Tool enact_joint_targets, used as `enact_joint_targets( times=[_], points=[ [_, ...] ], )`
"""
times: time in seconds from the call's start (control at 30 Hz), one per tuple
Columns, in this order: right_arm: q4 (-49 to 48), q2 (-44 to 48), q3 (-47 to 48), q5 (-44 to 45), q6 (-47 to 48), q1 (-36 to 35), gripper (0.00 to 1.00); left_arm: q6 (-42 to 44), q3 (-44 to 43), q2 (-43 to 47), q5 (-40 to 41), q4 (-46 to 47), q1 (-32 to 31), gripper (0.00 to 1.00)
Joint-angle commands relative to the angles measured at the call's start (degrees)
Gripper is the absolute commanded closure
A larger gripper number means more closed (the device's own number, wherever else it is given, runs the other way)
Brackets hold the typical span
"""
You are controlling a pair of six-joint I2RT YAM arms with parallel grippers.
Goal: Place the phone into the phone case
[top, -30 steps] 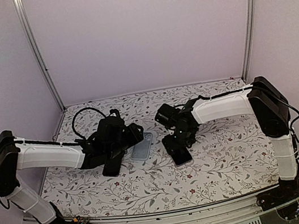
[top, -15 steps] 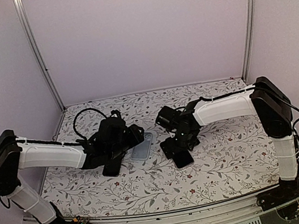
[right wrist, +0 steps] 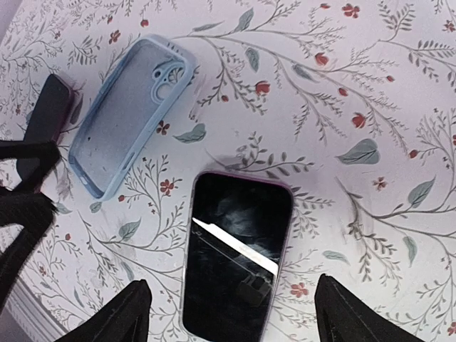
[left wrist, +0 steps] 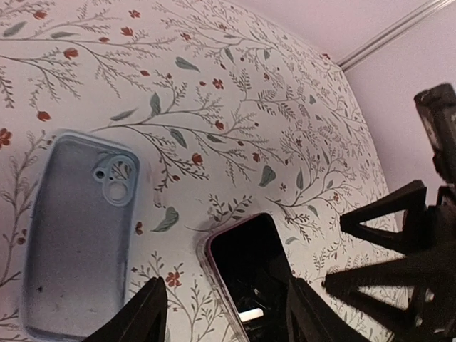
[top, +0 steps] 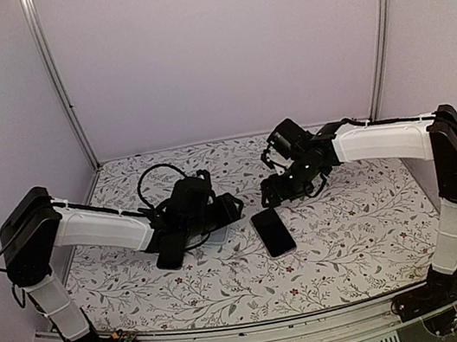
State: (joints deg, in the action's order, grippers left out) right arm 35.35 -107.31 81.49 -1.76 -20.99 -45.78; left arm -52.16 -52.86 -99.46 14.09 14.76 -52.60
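The phone point(top: 274, 232) lies flat, dark screen up, on the floral table; it also shows in the right wrist view point(right wrist: 239, 263) and the left wrist view point(left wrist: 249, 267). The pale blue phone case point(right wrist: 132, 114) lies open side up to the phone's left and apart from it, and it shows in the left wrist view point(left wrist: 78, 235) too. In the top view my left arm mostly hides the case point(top: 217, 237). My left gripper point(top: 231, 209) point(left wrist: 228, 320) is open and empty, over the gap between case and phone. My right gripper point(top: 276, 192) point(right wrist: 235, 320) is open and empty, raised above the phone.
The floral table cover point(top: 352, 229) runs to white walls behind and at both sides, with metal posts point(top: 61, 85) in the back corners. A black cable point(top: 147, 180) loops off my left wrist. The two grippers are close to each other over the phone.
My right gripper has lifted off the phone and drawn back to the right, leaving the phone flat on the table. My left gripper has moved right, from over the case towards the phone.
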Motion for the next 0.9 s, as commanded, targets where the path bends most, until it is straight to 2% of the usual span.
enact_joint_targets(
  times=[0.0, 0.07, 0.13, 0.3, 0.87],
  points=[
    [-5.78, 2.54, -4.86, -10.2, 3.0, 6.81, 0.33, -2.6, -4.16, -6.72, -9.14, 1.27, -1.28, 0.44],
    [-7.72, 1.8, -5.99, -13.28, 3.61, 8.32, 0.41, -4.76, -4.84, -9.07, -10.41, 1.46, -1.28, 0.46],
    [-9.1, 0.1, -5.86, -15.6, 4.82, 8.52, 0.44, -6.09, -5.6, -11.06, -11.46, 1.86, -1.33, 0.49],
    [-10.38, -3.91, -4.62, -15.91, 6.19, 9.14, 0.47, -6.7, -7.81, -14.03, -10.68, 1.71, -1.36, 0.52],
    [-12.42, -9.63, -4.49, -18.71, 8.3, 9.7, 0.75, -10.28, -10.26, -19.26, -12.4, 0.49, -0.21, 0.57]
  ],
)
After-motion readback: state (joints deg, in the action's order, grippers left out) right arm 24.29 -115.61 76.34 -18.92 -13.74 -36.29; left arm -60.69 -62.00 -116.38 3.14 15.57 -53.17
